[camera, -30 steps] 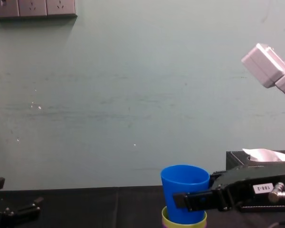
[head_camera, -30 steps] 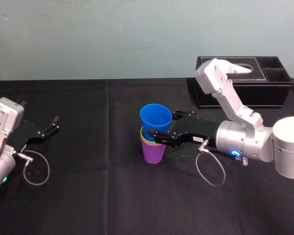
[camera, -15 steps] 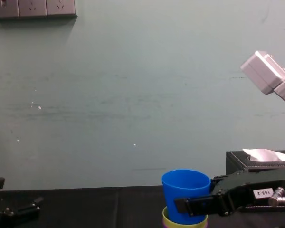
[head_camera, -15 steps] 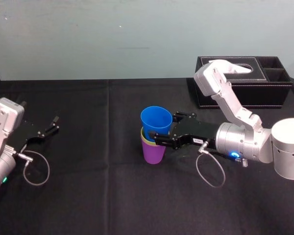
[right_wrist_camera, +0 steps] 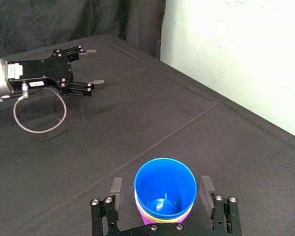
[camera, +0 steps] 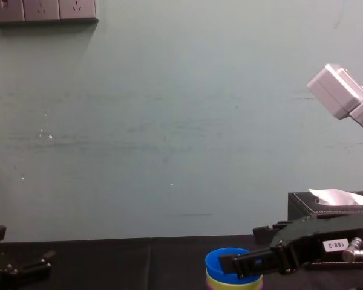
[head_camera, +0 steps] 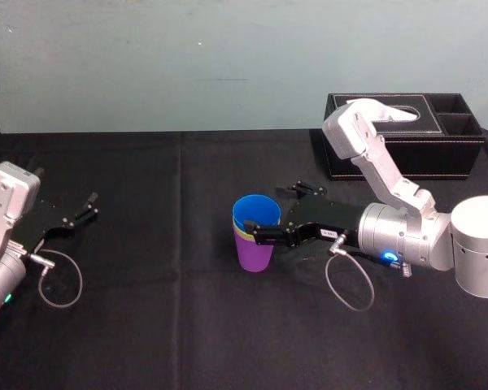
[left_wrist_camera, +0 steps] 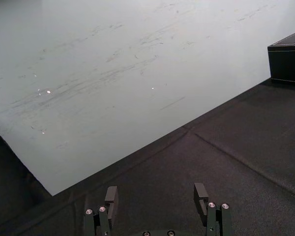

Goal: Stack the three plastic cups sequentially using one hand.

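- Showing the blue cup sunk much lower than half a second ago: it then stood tall above the yellow-green cup, and now only its rim band clears that cup's lip.
- The right gripper straddles the stack with its jaws spread. The right wrist view shows a gap on each side, so it holds nothing.
- Judgement: the blue cup has been let go and has seated, so all three cups are nested and only the withdrawal remains.
- The stack stands mid-desk, with the purple cup at the bottom. Mouths face up, the long axis is vertical, and the taper narrows downward.
- The left gripper lies parked at the desk's left, jaws apart and empty.
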